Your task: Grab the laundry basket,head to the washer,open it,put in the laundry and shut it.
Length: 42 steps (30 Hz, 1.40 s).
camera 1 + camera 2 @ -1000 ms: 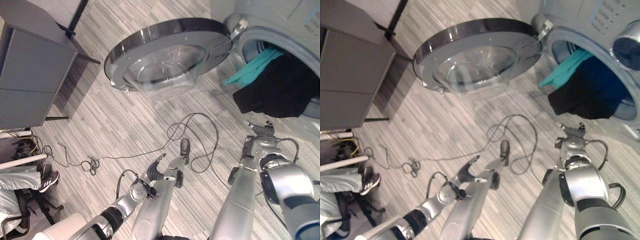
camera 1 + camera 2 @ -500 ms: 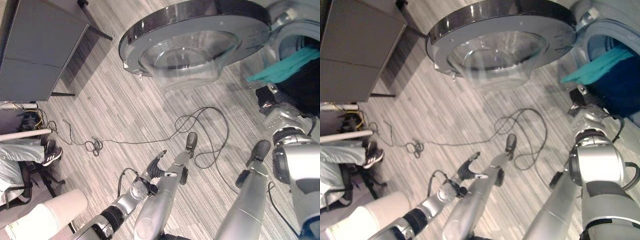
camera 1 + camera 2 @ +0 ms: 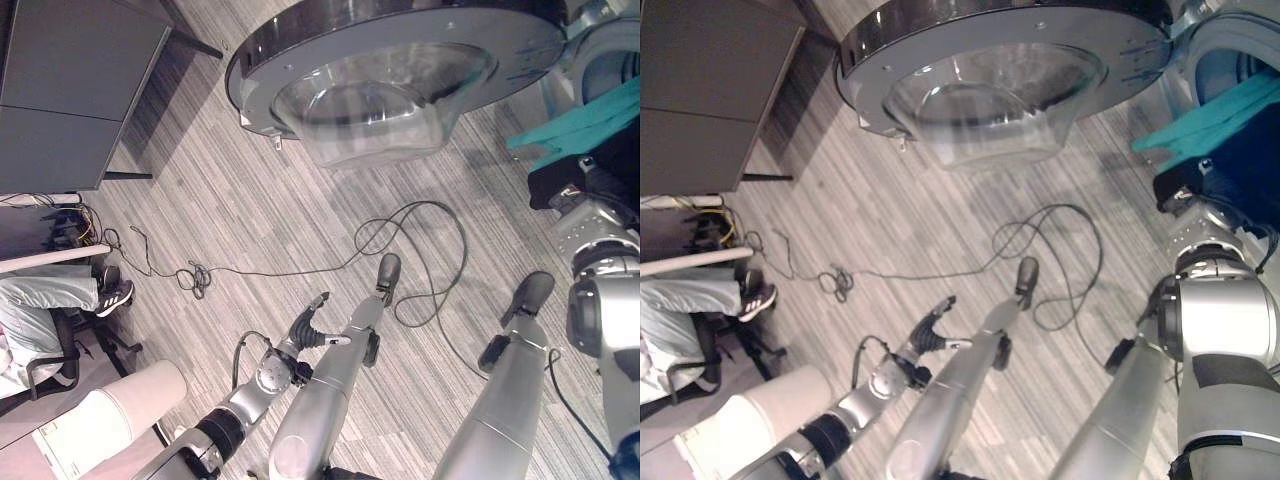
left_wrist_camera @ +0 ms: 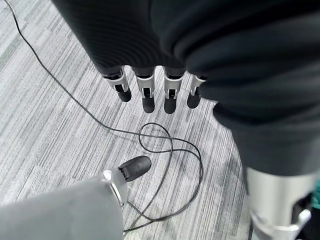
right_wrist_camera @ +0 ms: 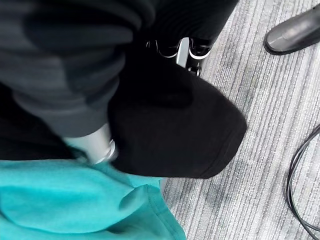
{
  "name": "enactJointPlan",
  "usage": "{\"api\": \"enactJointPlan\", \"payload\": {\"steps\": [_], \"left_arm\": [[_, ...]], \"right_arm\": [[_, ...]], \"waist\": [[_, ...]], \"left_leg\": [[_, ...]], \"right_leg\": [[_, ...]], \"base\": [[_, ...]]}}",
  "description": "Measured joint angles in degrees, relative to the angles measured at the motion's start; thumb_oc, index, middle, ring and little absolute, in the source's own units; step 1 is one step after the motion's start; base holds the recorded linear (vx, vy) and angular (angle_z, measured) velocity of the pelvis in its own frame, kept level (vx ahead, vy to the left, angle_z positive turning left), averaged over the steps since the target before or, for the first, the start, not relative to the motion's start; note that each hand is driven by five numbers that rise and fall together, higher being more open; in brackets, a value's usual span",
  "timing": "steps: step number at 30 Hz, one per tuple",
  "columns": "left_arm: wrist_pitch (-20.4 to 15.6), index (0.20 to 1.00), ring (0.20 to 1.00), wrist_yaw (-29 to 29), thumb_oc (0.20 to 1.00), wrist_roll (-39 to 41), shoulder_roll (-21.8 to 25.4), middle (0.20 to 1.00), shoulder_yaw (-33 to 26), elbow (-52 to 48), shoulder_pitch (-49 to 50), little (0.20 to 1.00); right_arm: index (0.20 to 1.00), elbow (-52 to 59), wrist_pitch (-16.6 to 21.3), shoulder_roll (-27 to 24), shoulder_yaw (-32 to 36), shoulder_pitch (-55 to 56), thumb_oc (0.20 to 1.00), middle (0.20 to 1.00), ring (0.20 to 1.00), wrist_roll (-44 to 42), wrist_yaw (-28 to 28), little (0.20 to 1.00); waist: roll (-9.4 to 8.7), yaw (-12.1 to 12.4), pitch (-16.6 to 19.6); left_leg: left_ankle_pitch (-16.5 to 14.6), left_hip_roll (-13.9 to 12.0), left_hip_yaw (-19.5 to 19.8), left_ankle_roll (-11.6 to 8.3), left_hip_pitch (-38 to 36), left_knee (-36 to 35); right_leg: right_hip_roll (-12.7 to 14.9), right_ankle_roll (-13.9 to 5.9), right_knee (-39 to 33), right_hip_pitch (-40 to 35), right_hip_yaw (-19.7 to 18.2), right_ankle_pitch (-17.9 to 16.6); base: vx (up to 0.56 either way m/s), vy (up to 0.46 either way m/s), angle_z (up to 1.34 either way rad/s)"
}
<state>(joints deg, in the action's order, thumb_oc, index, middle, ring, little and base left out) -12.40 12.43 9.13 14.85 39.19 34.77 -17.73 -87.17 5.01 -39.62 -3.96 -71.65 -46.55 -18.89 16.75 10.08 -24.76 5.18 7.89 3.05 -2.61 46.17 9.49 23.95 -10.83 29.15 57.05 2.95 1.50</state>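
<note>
The washer's round door [image 3: 400, 60] with its glass bowl stands wide open above the floor. At the drum opening [image 3: 612, 70] a teal cloth [image 3: 580, 125] and a black cloth [image 3: 548, 185] hang out over the rim. My right hand [image 3: 590, 198] is up against the black cloth; in the right wrist view that black cloth [image 5: 170, 125] bulges over the hand [image 5: 65, 65], with the teal cloth [image 5: 75, 200] beside it. My left hand [image 3: 305, 325] hangs low over the striped floor, open and holding nothing, its fingers [image 4: 145, 95] straight.
A dark cabinet [image 3: 70, 90] stands at the far left. A person sits on a chair [image 3: 50, 310] by the left edge. A white rounded object [image 3: 110, 420] is at the lower left. The open door juts out over the floor in front of the washer.
The camera has shifted. My right hand has moved level to the black cloth hanging there. My left hand stays low and open.
</note>
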Motion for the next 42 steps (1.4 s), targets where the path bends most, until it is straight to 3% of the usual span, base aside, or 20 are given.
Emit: {"api": "enactJointPlan", "payload": {"steps": [6,10,11,12,15,19,20,21,22,25,28,31,34,37,42], "left_arm": [[0.04,1.0,1.0,0.27,1.0,0.01,0.0,1.0,-0.58,2.37,-0.08,1.0],[0.05,1.0,1.0,0.68,1.0,0.12,0.1,1.0,-3.32,4.14,1.66,1.0],[0.09,1.0,1.0,0.87,1.0,0.74,0.11,1.0,-3.8,4.29,2.19,1.0],[-0.02,1.0,1.0,0.94,1.0,1.69,0.21,1.0,-4.36,4.12,3.27,1.0],[0.22,1.0,1.0,0.8,1.0,1.8,0.81,1.0,-4.27,4.52,4.77,1.0],[0.11,1.0,1.0,0.74,1.0,1.89,2.43,1.0,-4.22,4.35,4.85,1.0],[0.1,1.0,1.0,0.69,1.0,1.99,2.82,1.0,-4.11,4.36,4.85,1.0],[0.04,1.0,1.0,0.69,1.0,2.1,2.95,1.0,-4.13,4.34,4.84,1.0],[0.0,1.0,1.0,0.68,1.0,2.15,2.97,1.0,-4.17,4.36,4.86,1.0],[-0.32,1.0,1.0,-0.41,1.0,2.19,2.95,1.0,-3.77,4.09,4.64,1.0],[-0.12,1.0,1.0,-1.36,1.0,2.28,2.78,1.0,-3.02,4.23,4.91,1.0],[-0.11,1.0,1.0,-1.66,1.0,2.33,2.45,1.0,-3.13,4.21,4.95,1.0],[0.07,1.0,1.0,-1.62,1.0,2.3,1.41,1.0,-4.45,4.74,5.34,1.0],[-0.05,1.0,1.0,-1.68,1.0,2.2,-0.47,1.0,-6.35,5.44,5.44,1.0],[-0.12,1.0,1.0,-1.34,1.0,1.94,-1.53,1.0,-9.16,6.72,6.74,1.0]], "right_arm": [[0.2,6.37,1.43,0.5,2.11,-0.29,0.2,0.2,0.2,-5.09,-1.72,0.2],[0.2,26.01,10.15,-2.46,4.6,-2.08,0.2,0.2,0.2,-7.64,-8.01,0.2],[0.2,30.24,16.22,-2.26,3.36,0.13,0.2,0.2,0.2,-3.96,-9.86,0.2],[0.2,35.15,16.74,-1.61,3.37,2.61,0.2,0.2,0.2,-2.45,-13.45,0.2],[0.2,35.35,16.91,-1.7,3.64,2.36,0.2,0.2,0.2,2.4,-20.01,0.2],[0.2,32.37,13.94,-2.19,2.16,1.76,0.2,0.2,0.2,12.26,-26.69,0.2],[0.316,27.4,12.71,-2.85,-0.93,0.09,0.316,0.316,0.316,14.47,-26.58,0.316],[0.846,22.21,11.81,-3.65,-5.21,-1.58,0.846,0.846,0.846,15.6,-25.43,0.846],[1.0,17.51,9.85,-3.83,-8.41,-3.07,1.0,1.0,1.0,16.37,-23.38,1.0],[1.0,7.03,3.64,-3.37,-18.05,-8.45,1.0,1.0,1.0,16.44,-12.12,1.0],[1.0,14.37,2.5,-1.0,-13.36,-7.51,1.0,1.0,1.0,14.9,-7.53,1.0],[1.0,22.74,4.14,1.52,-8.88,-4.23,1.0,1.0,1.0,11.45,-6.43,1.0],[1.0,36.53,8.57,4.07,-3.94,6.69,1.0,1.0,1.0,11.26,-6.55,1.0],[1.0,43.47,11.1,7.31,-0.15,17.81,1.0,1.0,1.0,11.51,-7.16,1.0],[1.0,52.81,13.24,12.31,0.76,33.13,1.0,1.0,1.0,17.46,-7.15,1.0]], "waist": [[-0.1,-1.57,-0.07],[-0.51,-4.95,-0.06],[-0.48,-5.03,-0.06],[-0.46,-5.32,-0.06],[-0.58,-6.18,-0.15],[-0.7,-6.48,-0.24],[-0.84,-6.38,-0.34],[-1.04,-6.15,-0.48],[-1.02,-6.12,-0.47],[-1.2,-5.88,-0.57],[-1.36,-6.32,-0.54],[-1.63,-7.78,-0.47],[-3.05,-8.88,-0.31],[-3.75,-10.79,-0.38],[-4.35,-12.25,-0.25]], "left_leg": [[0.99,-0.55,-0.52,0.46,-3.57,-2.53],[1.8,-1.38,-0.56,0.95,-8.92,-6.12],[1.88,-1.57,-0.74,1.02,-9.99,-6.99],[2.21,-1.8,-0.9,1.13,-10.58,-8.12],[2.33,-1.79,-1.02,1.18,-10.78,-8.75],[2.56,-1.66,-1.51,1.47,-11.52,-9.67],[2.63,-1.6,-1.91,1.56,-11.84,-9.8],[2.63,-1.5,-2.26,1.56,-12.16,-9.8],[2.67,-1.41,-2.35,1.62,-12.36,-9.79],[2.98,-1.35,-3.62,1.98,-11.89,-9.82],[2.83,-1.38,-5.38,2.17,-11.94,-10.17],[2.85,-1.8,-5.81,2.16,-12.02,-10.81],[2.8,-2.49,-6.01,2.1,-12.23,-10.92],[2.7,-3.19,-5.99,1.99,-13.48,-11.44],[2.3,-4.15,-5.82,1.45,-14.77,-11.88]], "right_leg": [[-0.69,-0.4,-3.84,-3.68,-0.05,-2.04],[-1.66,-0.79,-9.2,-9.84,0.87,-3.66],[-1.96,-0.83,-10.11,-10.76,0.88,-3.89],[-2.26,-0.82,-10.86,-11.01,0.85,-4.33],[-2.23,-0.81,-11.44,-11.17,0.75,-4.96],[-2.05,-1.16,-11.9,-11.2,0.23,-5.17],[-2.07,-1.38,-11.92,-11.23,-0.25,-5.35],[-2.1,-1.43,-11.93,-11.29,-0.81,-5.46],[-2.08,-1.44,-12.02,-11.44,-0.99,-5.53],[-2.44,-2.02,-13.95,-11.05,-2.19,-6.66],[-3.09,-2.34,-16.58,-11.06,-3.97,-8.35],[-3.69,-1.84,-17.77,-11.17,-4.15,-9.26],[-4.42,-1.6,-17.81,-11.22,-3.98,-9.37],[-5.13,-1.36,-18.0,-12.33,-3.84,-9.24],[-6.27,-0.54,-17.75,-13.16,-3.79,-8.31]], "base": [[0.02,0.019,-0.09],[0.05,0.0,-0.13],[0.04,0.016,-0.22],[0.05,0.012,-0.15],[0.02,0.007,-0.04],[0.01,0.009,-0.04],[0.0,0.007,-0.11],[0.01,-0.006,-0.1],[0.0,0.008,-0.07],[0.02,0.032,-0.12],[0.02,0.005,-0.27],[0.01,-0.009,-0.16],[0.0,-0.016,-0.1],[0.0,-0.019,-0.1],[0.0,-0.005,-0.05]]}}
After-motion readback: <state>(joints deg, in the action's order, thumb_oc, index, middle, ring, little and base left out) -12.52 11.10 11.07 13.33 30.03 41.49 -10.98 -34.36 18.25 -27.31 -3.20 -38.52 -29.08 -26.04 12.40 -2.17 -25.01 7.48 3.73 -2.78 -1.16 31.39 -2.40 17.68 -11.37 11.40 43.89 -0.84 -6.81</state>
